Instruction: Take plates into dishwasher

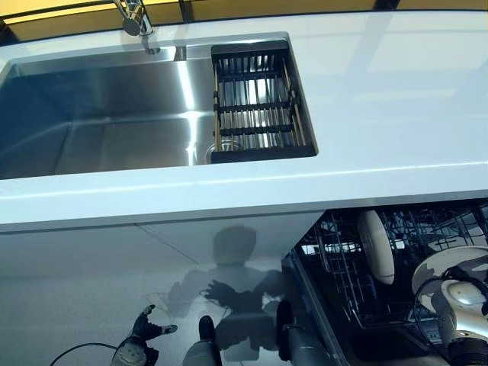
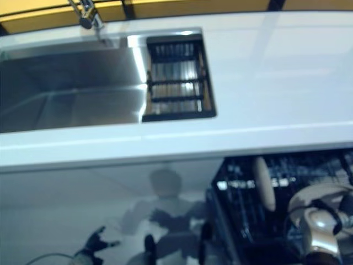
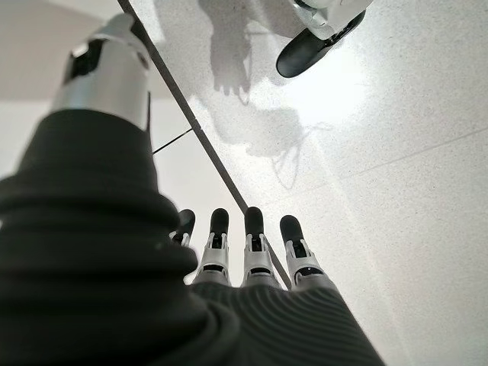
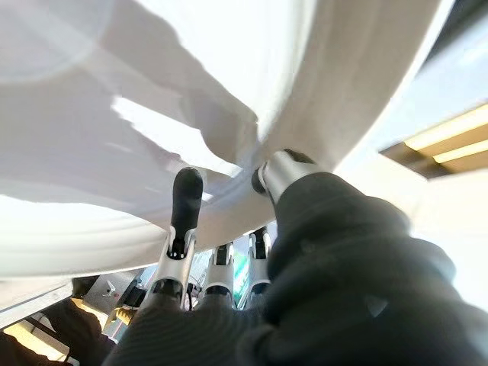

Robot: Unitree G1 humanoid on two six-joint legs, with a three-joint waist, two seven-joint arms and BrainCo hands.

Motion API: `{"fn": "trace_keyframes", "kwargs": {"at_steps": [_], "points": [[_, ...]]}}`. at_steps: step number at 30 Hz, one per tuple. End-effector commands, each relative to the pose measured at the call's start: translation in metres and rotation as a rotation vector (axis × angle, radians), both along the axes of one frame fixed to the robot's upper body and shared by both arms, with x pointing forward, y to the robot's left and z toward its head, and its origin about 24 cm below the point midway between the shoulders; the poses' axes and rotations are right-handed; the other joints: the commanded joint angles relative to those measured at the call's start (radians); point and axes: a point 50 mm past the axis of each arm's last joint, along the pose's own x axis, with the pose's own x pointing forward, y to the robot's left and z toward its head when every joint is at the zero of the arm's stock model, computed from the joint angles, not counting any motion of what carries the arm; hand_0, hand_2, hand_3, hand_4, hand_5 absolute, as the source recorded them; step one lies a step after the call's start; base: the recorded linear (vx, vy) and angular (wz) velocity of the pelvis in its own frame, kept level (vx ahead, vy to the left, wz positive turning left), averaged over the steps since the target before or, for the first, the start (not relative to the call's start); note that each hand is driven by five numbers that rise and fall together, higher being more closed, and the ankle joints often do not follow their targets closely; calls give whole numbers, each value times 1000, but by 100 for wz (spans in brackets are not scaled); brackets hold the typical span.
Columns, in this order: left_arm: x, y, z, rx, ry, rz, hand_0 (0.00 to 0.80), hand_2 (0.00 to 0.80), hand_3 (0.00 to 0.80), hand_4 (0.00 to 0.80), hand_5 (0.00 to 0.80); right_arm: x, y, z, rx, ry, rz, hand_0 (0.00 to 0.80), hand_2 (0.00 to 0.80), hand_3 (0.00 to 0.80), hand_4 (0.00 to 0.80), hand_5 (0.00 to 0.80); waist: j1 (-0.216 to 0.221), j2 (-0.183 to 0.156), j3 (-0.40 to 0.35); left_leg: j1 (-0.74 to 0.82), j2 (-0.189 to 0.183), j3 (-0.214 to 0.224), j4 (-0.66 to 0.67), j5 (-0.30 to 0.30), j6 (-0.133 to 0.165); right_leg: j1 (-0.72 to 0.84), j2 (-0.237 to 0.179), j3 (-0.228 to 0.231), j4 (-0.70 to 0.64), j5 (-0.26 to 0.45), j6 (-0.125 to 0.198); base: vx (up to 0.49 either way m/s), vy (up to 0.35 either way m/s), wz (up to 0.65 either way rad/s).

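1. My right hand [image 4: 229,252] pinches a white plate [image 4: 152,114]: the thumb presses one face near the rim and the fingers [image 4: 187,191] back the other face. From the head views this hand [image 1: 465,305] sits low at the right, over the open dishwasher rack [image 1: 343,282], with the plate [image 1: 450,263] carried flat-ish above it.
2. I judge the rim grip is chosen so the plate can be tipped on edge and dropped between the rack's tines without the fingers fouling the wires.
3. A second plate [image 1: 376,245] stands upright in the rack, just beside the one I hold. That sets the orientation I have to match, and it is what I could knock.
4. My left hand [image 3: 252,244] hangs idle down by the floor, fingers straight and relaxed, nothing in it. It shows in the left eye view at the lower left [image 1: 145,332], well apart from the rack, so it stays out of the loading path.
5. Farther out: the white countertop [image 1: 381,114] overhangs the rack, so my approach has to stay low and in front of its edge.
6. The sink [image 1: 99,114] holds only a dark drying rack [image 1: 255,103], with no plates that I can see in it; the faucet [image 1: 136,19] stands behind.
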Motion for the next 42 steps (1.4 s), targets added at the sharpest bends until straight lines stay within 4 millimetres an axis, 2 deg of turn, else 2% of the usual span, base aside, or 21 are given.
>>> {"fn": "trace_keyframes", "kwargs": {"at_steps": [1,7,14,19,24,30,36,42], "points": [[-17,18,-2,29,32,33,0,0,0,0,0,-7,-10,38,-170,-122,-34,800,800,800,800,800,0,-41,-78,-26,-39,3,17,46,82,67,-3,-2,-22,-10,37,71,57,-1],[-25,18,-7,28,62,27,0,0,0,0,0,-13,-10,56,-227,-168,-30,800,800,800,800,800,-10,-49,-102,12,-44,17,-17,49,82,104,-5,20,-71,9,50,51,52,-4],[-26,15,-10,27,68,28,0,0,0,0,0,-7,1,60,-234,-183,26,800,800,800,800,800,-16,-47,-100,34,-56,21,-83,77,76,121,-7,32,-127,38,67,1,36,-12],[-20,15,-7,26,48,33,0,0,0,0,0,3,10,54,-214,-162,73,800,800,800,800,800,-15,-42,-81,15,-57,22,-87,86,76,101,-8,35,-126,43,66,-43,15,-3],[-10,13,-2,25,12,31,0,0,0,0,0,10,18,40,-174,-145,82,800,800,800,800,800,-13,-30,-46,-28,-64,10,-82,98,81,60,-10,36,-103,42,60,-53,-10,2],[-2,12,3,29,-13,25,0,0,0,0,0,13,18,31,-147,-141,64,800,800,800,800,800,-10,-14,-20,-72,-75,-2,-79,104,85,16,-13,34,-80,37,56,-34,-14,3],[5,10,7,22,-36,17,0,0,0,0,0,17,17,30,-135,-155,45,800,800,800,800,800,-6,0,-5,-106,-76,-9,-83,111,85,-17,-13,28,-67,33,54,-3,-4,1],[7,6,7,18,-45,5,0,0,0,0,0,16,13,41,-156,-213,19,800,800,800,800,800,-1,1,-5,-105,-73,-12,-94,113,81,-15,-5,20,-69,25,48,0,0,0]]}}
